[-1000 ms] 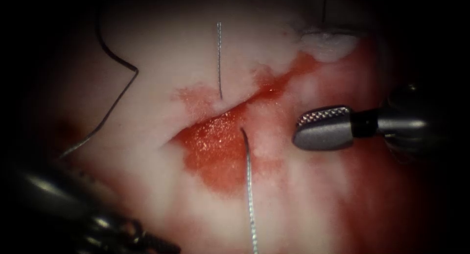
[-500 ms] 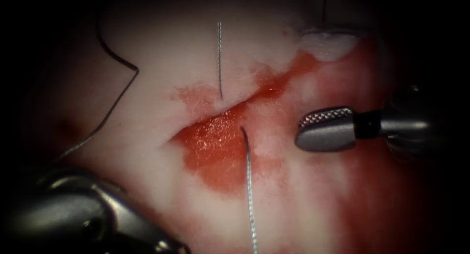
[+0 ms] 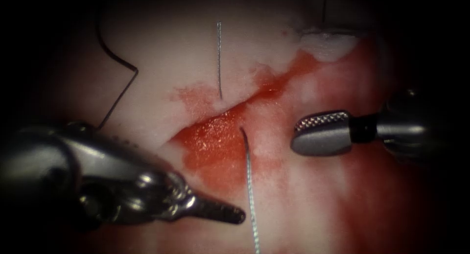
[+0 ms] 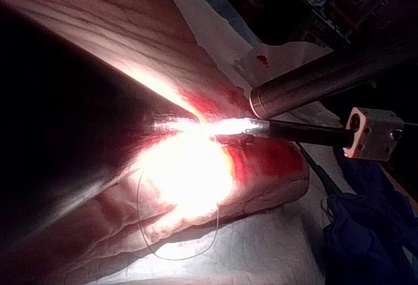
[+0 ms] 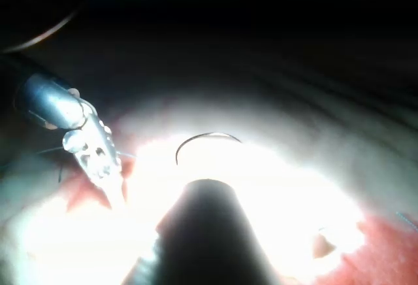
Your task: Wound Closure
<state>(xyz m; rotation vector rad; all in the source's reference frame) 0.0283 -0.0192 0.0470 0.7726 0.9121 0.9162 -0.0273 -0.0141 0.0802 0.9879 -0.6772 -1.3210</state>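
The cut (image 3: 230, 118) runs slantwise across the tissue (image 3: 161, 58), with red fluid (image 3: 210, 151) pooled in it. Grey thread passes under it: a short straight end (image 3: 219, 58) lies on the left side, and a long strand (image 3: 250, 185) leaves the right lip and runs to the bottom edge. My left tool (image 3: 237, 216) lies low, jaws shut and empty, its tip just left of that strand; it also appears in the right wrist view (image 5: 116, 193). My right tool (image 3: 295, 134) hovers right of the cut, jaws open, holding nothing. I cannot tell whether a thin arc (image 5: 206, 138) is needle or thread.
Dark thread (image 3: 128, 82) bends across the tissue's left side and passes behind the left tool. A pale lump (image 3: 328, 44) sits at the cut's far end with thread rising from it. A thread loop (image 4: 176, 249) hangs over the tissue's side onto the drape.
My left tool has come in from the lower left corner toward the long strand, and its jaws have closed. The right tool has sunk slightly. The thread has not moved.
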